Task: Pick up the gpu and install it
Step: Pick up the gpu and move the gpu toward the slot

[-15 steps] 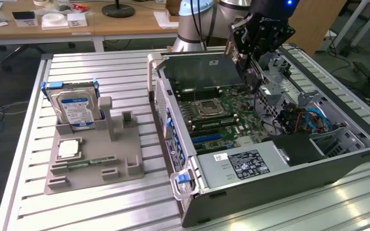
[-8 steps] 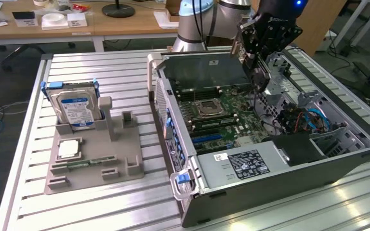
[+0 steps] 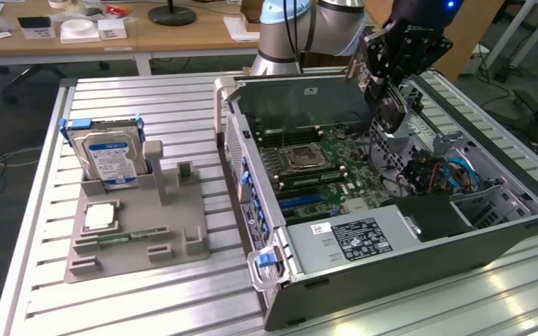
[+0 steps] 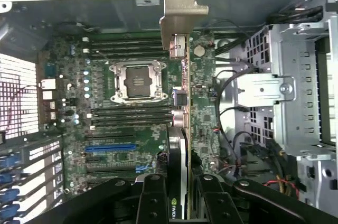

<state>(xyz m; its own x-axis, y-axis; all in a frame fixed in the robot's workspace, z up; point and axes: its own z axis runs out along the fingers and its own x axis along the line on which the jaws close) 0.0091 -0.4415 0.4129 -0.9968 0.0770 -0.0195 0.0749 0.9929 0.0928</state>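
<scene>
While in pincer (image 4: pixel 182 195), gpu (image 4: pixel 178 18) over motherboard (image 4: pixel 132 129).

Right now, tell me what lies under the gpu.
Under the gpu lies the motherboard: its CPU socket and blue slot show beside the card. The strip directly beneath its edge is covered.

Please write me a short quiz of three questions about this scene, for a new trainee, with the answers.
1. True or false: the gripper holds the gpu over the open computer case.
2. Where does the hard drive stand? A) inside the case B) in the grey holder on the table C) in the gripper
3. Fill in: the CPU socket sits on the ____.
Key: 1 true; 2 B; 3 motherboard.
</scene>
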